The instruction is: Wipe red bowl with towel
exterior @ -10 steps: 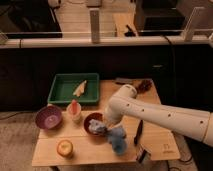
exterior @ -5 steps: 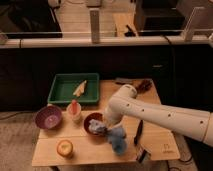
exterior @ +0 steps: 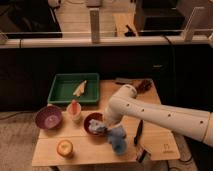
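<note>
The red bowl (exterior: 91, 120) sits on the wooden table (exterior: 150, 145), left of centre near the front. A blue towel (exterior: 116, 139) hangs from my gripper (exterior: 103, 127), partly lying inside the bowl and partly draped over its right rim onto the table. My white arm (exterior: 155, 112) reaches in from the right, and the gripper is at the bowl's right side, buried in the towel.
A purple bowl (exterior: 48, 116) stands at the left, a cup with a red item (exterior: 74, 112) beside it. A green tray (exterior: 72, 88) holds a yellowish piece at the back left. An apple (exterior: 65, 147) lies at the front left. A dark tool (exterior: 138, 132) lies to the right.
</note>
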